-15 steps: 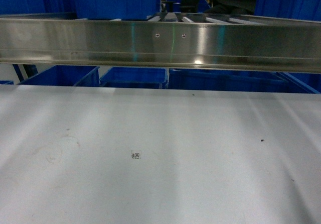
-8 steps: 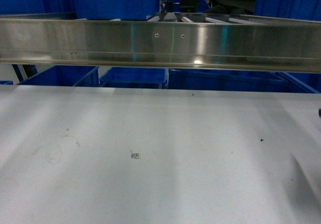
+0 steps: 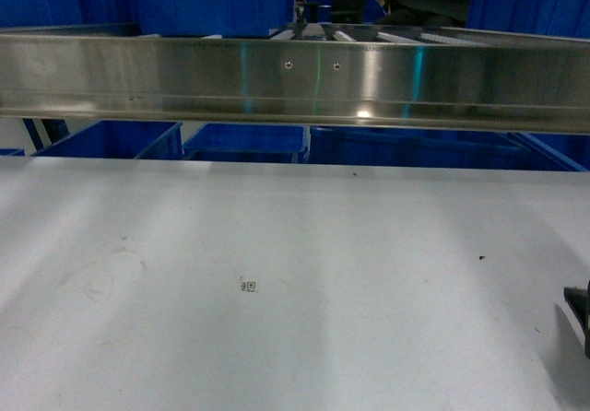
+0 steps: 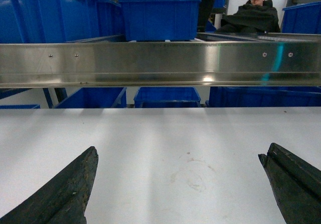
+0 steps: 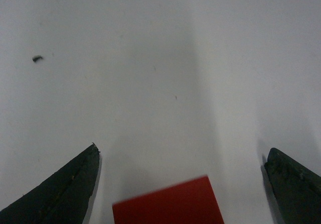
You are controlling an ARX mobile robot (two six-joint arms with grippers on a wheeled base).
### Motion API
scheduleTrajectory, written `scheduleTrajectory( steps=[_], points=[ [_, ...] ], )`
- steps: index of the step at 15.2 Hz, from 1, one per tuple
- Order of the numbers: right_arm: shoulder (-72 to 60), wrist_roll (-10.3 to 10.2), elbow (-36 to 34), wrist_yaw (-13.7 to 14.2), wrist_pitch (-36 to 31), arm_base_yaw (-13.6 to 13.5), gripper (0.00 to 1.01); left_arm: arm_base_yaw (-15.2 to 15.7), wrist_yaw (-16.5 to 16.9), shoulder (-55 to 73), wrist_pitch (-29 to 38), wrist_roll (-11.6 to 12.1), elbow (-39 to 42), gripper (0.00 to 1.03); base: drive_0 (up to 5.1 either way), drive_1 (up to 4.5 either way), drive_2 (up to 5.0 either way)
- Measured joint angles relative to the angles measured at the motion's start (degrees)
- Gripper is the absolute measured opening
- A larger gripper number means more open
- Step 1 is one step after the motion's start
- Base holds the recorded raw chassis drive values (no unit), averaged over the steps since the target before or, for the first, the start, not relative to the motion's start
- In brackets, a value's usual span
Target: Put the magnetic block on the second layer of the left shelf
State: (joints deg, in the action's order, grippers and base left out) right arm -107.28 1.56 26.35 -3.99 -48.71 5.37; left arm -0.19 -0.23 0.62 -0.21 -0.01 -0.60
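The right gripper (image 5: 183, 156) hangs over the white tabletop (image 5: 150, 58) with its two dark fingers spread wide, one at each lower corner of the right wrist view. The magnetic block (image 5: 168, 204) lies between them, touching neither. It is plain bright red with a flat face and a slightly tilted upper edge; its lower part is cut off by the frame, and it looks a little blurred. A small dark speck (image 5: 37, 59) sits on the tabletop farther out, toward the left.

In the head view only a dark sliver of the right gripper (image 3: 579, 310) shows at the right edge, and the block cannot be seen there.

The left gripper (image 4: 180, 184) is likewise spread wide and holds nothing, its fingers low over bare tabletop. Beyond the tabletop's far edge runs a shiny steel beam (image 4: 160, 63), with blue crates (image 4: 160, 15) above and below it. A person in dark clothing (image 4: 253, 15) reclines at the far right.
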Motion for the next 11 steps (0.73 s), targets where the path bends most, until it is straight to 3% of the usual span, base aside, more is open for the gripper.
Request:
scheduleTrajectory(
  steps=[3, 7, 9, 11],
  points=[
    [-0.8, 0.0, -1.5, -0.3, -1.5, -0.1, 0.98, 0.0, 0.0, 0.0, 0.0, 0.0, 0.0, 0.98, 0.0, 0.0, 0.0],
    [-0.7, -0.5, -1.8, -0.3, -3.2, -2.4, 0.58, 0.0, 0.0, 0.0, 0.0, 0.0, 0.0, 0.98, 0.0, 0.0, 0.0],
    [5.0, -1.2, -2.0, 0.8, -0.4, -2.7, 0.36, 0.0, 0.0, 0.0, 0.0, 0.0, 0.0, 0.98, 0.0, 0.0, 0.0],
    [17.0, -2.7, -3.9, 2.8, 3.0, -1.4, 0.34, 0.0, 0.0, 0.0, 0.0, 0.0, 0.0, 0.98, 0.0, 0.0, 0.0]
  ],
)
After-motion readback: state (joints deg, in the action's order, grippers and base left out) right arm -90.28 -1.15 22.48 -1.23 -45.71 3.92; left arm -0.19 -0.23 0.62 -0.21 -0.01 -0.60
